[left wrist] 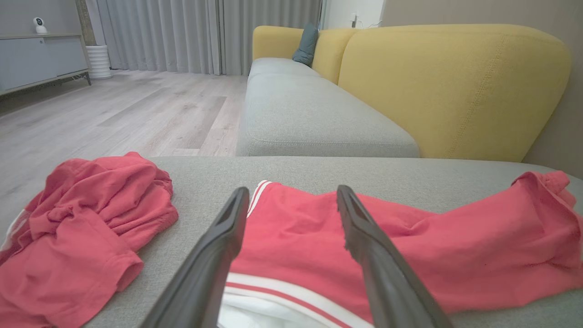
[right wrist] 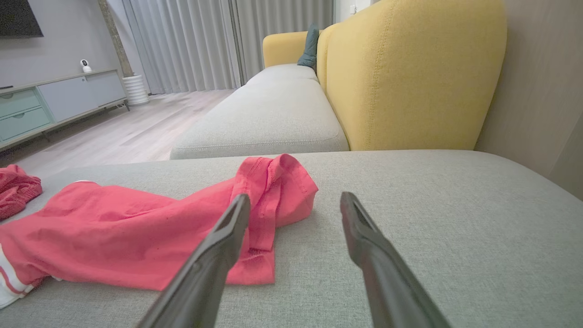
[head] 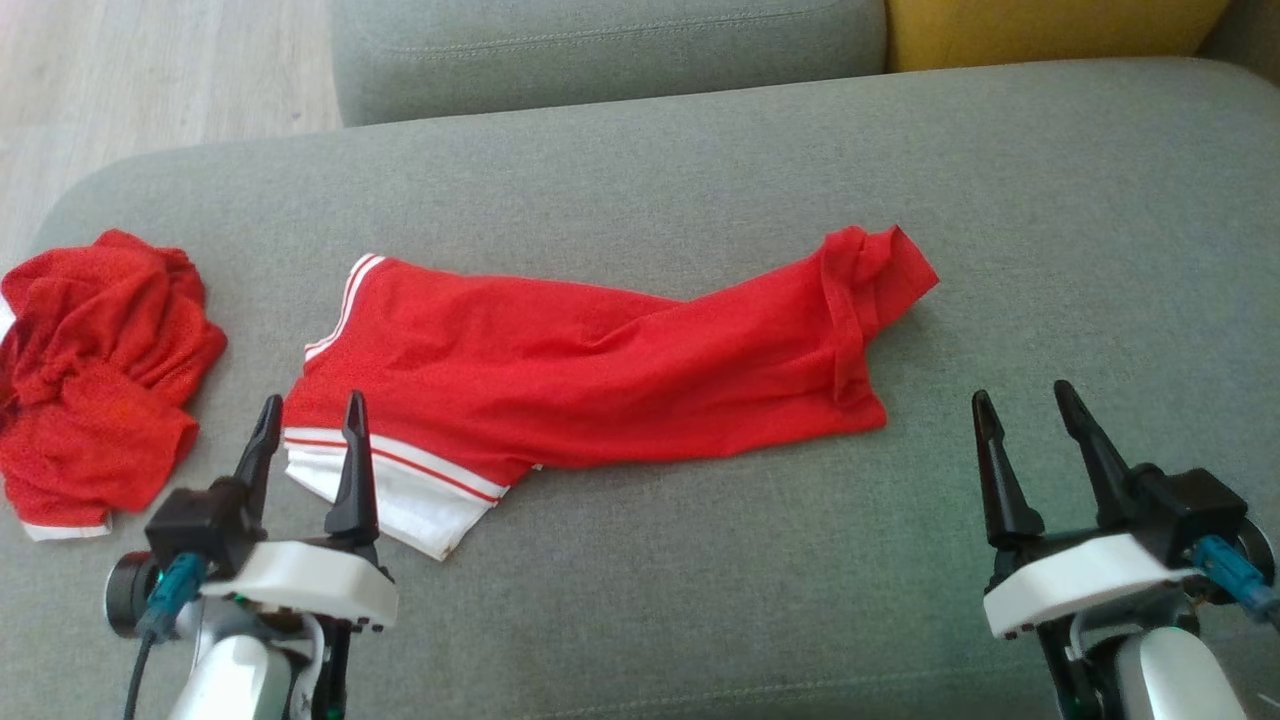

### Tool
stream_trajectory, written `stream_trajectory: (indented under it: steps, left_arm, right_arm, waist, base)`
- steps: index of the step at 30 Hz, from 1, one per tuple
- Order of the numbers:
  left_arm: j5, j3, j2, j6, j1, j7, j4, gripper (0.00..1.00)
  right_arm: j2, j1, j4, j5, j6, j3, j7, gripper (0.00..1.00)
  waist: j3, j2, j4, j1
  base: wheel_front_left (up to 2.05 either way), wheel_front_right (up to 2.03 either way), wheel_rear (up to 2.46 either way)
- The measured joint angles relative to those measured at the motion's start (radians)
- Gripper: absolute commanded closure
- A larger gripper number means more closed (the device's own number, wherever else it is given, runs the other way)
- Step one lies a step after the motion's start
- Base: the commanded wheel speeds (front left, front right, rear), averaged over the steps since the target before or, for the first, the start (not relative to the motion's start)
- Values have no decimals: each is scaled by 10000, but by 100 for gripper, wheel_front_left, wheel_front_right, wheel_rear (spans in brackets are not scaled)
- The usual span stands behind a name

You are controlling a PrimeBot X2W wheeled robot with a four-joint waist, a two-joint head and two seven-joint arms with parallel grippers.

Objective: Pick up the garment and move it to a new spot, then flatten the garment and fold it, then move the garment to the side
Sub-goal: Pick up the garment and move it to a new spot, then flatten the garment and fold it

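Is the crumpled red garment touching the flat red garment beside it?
Apart. The head view shows a strip of bare grey cushion between the crumpled red garment and the flat red garment.

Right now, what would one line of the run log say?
left fingers: open, by laid-out garment's striped end | right fingers: open, near its other end | held: nothing

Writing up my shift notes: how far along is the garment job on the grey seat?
Looks done: the red mesh garment with white striped trim lies stretched out on the grey fabric sofa seat, placed and roughly flattened, though creased. In hand: nothing; the left gripper, by the striped end, and the right gripper both have jaws open. Left: smoothing, folding, moving aside. A crumpled red mesh garment sits apart at the left.
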Motion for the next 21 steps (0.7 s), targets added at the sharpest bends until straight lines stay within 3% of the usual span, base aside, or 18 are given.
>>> stream_trajectory:
  steps: [21]
  left_arm:
    - [180,155,-199,-94,-87,0,125,0]
  right_arm:
    - [-2,-34,-61,0,0,178,140,0]
  waist:
    - [282,0,158,0]
  base:
    - [0,0,0]
